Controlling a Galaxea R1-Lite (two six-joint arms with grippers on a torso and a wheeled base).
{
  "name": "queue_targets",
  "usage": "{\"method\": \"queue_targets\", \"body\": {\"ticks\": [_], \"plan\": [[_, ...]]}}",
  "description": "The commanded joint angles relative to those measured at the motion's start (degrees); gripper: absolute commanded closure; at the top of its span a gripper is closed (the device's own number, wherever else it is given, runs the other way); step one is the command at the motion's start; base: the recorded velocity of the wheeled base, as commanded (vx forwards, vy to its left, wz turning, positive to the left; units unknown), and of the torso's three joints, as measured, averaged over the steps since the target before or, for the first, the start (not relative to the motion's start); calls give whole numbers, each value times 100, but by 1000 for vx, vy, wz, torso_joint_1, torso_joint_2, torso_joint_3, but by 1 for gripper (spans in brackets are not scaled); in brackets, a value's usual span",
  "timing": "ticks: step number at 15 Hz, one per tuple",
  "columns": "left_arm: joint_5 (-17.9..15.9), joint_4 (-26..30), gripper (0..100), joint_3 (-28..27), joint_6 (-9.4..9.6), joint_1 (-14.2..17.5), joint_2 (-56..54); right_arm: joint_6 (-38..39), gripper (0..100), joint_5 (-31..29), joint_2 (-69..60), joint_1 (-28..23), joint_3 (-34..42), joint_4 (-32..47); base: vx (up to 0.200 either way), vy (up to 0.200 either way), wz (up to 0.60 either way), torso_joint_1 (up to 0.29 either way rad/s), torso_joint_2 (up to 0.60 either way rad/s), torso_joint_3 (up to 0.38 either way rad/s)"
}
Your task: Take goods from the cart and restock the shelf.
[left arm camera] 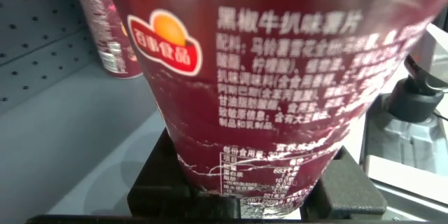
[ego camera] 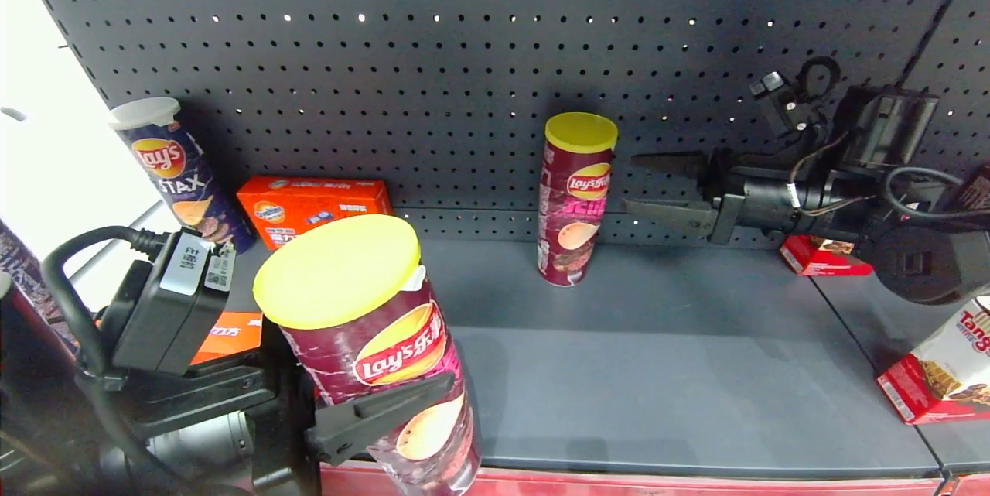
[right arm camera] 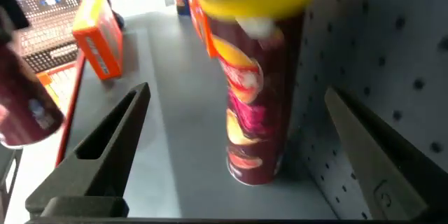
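My left gripper (ego camera: 363, 395) is shut on a maroon chip can with a yellow lid (ego camera: 379, 341), held at the shelf's front left edge; the can's printed side (left arm camera: 273, 77) looms close in the left wrist view, between the dark pads. A second maroon can with a yellow lid (ego camera: 574, 198) stands upright at the back of the grey shelf (ego camera: 657, 372). My right gripper (ego camera: 657, 186) hangs open just to the right of that can, fingers pointing at it, nothing between them. In the right wrist view the standing can (right arm camera: 255, 84) sits ahead of the spread fingers (right arm camera: 105, 147).
A blue chip can (ego camera: 182, 171) leans at the back left beside an orange box (ego camera: 313, 206). Red snack boxes (ego camera: 820, 256) (ego camera: 940, 372) lie on the right. A pegboard wall (ego camera: 464, 39) backs the shelf. The cart basket (right arm camera: 42, 21) shows beyond the shelf's edge.
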Motion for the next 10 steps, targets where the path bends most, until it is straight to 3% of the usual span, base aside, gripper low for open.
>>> {"method": "queue_targets", "body": {"ticks": [1, 10], "plan": [[-3, -2, 100, -28, 1, 25, 20, -8, 0, 2, 310, 2, -160, -14, 0, 0, 0, 0, 0, 0], [-12, 6, 100, -19, 1, 183, 29, -184, 0, 2, 899, 186, -450, -31, 0, 0, 0, 0, 0, 0]]}}
